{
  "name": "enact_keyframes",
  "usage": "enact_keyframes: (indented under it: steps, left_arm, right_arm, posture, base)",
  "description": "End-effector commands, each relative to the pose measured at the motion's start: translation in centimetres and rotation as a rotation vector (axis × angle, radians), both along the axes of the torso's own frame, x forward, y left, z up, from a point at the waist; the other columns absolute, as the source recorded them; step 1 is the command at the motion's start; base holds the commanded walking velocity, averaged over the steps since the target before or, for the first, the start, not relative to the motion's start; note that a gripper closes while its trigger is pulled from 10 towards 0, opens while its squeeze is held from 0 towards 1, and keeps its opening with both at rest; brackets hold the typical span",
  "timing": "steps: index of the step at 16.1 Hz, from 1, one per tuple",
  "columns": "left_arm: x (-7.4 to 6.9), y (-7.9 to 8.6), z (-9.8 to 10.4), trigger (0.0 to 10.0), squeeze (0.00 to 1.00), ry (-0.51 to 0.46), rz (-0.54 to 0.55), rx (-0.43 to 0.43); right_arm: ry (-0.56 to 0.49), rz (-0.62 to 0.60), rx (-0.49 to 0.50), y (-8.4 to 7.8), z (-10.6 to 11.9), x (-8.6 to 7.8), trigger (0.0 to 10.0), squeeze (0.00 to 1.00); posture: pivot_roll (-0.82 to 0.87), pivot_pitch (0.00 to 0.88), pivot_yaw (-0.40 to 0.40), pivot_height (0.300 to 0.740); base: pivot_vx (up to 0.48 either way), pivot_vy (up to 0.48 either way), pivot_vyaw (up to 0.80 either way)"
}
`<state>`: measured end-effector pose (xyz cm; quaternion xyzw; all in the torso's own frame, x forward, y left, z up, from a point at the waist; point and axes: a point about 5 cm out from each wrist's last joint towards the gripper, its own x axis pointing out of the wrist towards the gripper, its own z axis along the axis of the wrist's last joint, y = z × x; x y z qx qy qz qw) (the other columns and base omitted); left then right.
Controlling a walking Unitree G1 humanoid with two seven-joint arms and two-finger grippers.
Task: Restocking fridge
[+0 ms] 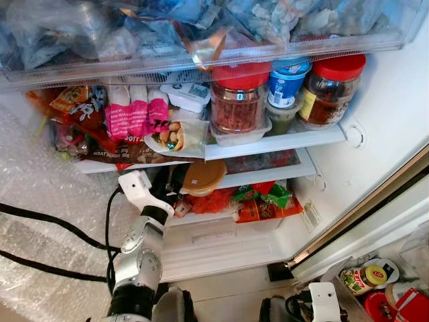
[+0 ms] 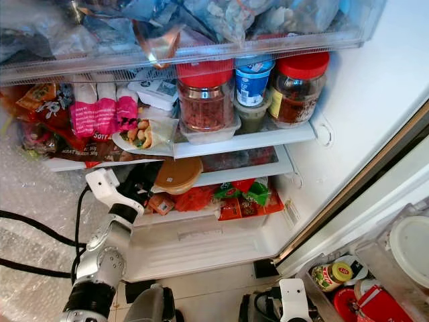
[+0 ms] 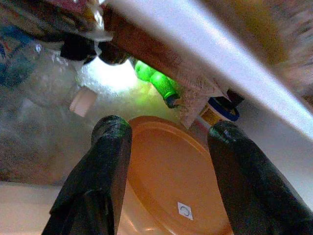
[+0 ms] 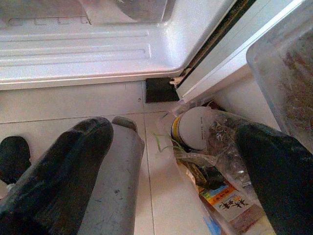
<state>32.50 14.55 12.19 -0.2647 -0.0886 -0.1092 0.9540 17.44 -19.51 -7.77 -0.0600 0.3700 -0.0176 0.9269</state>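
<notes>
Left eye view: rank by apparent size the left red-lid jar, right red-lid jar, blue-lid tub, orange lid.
1. Left red-lid jar
2. Right red-lid jar, close to the first
3. Orange lid, partly hidden, so unsure
4. Blue-lid tub

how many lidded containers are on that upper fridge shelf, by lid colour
red-lidded jars: 2, the left jar standing on a clear tub, and the right jar at the shelf's end
blue-lidded tub: 1, a blue and white tub standing between the jars
total: 3
</notes>
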Motion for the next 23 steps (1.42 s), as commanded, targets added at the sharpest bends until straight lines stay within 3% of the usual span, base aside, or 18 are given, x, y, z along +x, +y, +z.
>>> enact_keyframes:
  steps: [1,3,9,12,15,18,23]
  left_arm:
    - [-0.4,0.2,0.2,10.0,0.00,-0.012,0.006,0.039]
    - [-1.1,-0.2,0.6,10.0,0.00,-0.040,-0.020,0.100]
    - [-5.2,-1.3,0.5,10.0,0.00,-0.076,-0.174,0.298]
    - [-7.1,-2.1,1.2,10.0,0.00,-0.140,-0.268,0.469]
    - [-8.7,-2.3,0.1,10.0,0.00,-0.076,-0.354,0.515]
    - [-8.4,-1.5,-2.0,10.0,0.00,0.020,-0.355,0.565]
    - [-6.6,-1.3,-3.2,10.0,0.00,0.071,-0.318,0.516]
  right_arm:
    - [0.275,-0.001,0.020,0.5,-2.9,-6.2,10.0,0.00]
    - [0.274,0.000,0.020,0.5,-2.9,-6.1,10.0,0.00]
    - [0.278,0.004,0.018,0.5,-2.9,-6.1,10.0,0.00]
    - [0.280,0.004,0.015,0.3,-2.9,-6.0,10.0,0.00]
    - [0.282,0.003,0.012,0.1,-2.8,-5.8,10.0,0.00]
    - [0.285,0.010,0.011,0.1,-2.8,-5.8,10.0,0.00]
    - [0.290,0.006,0.007,0.0,-2.8,-5.8,10.0,0.00]
  posture:
    - [-0.12,0.202,0.021,0.647]
    - [-0.12,0.202,0.020,0.647]
    - [-0.11,0.199,0.020,0.647]
    - [-0.10,0.198,0.019,0.647]
    - [-0.09,0.194,0.019,0.647]
    - [-0.09,0.192,0.016,0.647]
    - [-0.10,0.184,0.017,0.647]
  base:
    - [0.000,0.000,0.00]
    - [0.000,0.000,0.00]
    - [0.000,0.000,0.00]
    - [0.000,0.000,0.00]
    - [0.000,0.000,0.00]
    - [0.000,0.000,0.00]
    - [0.000,0.000,0.00]
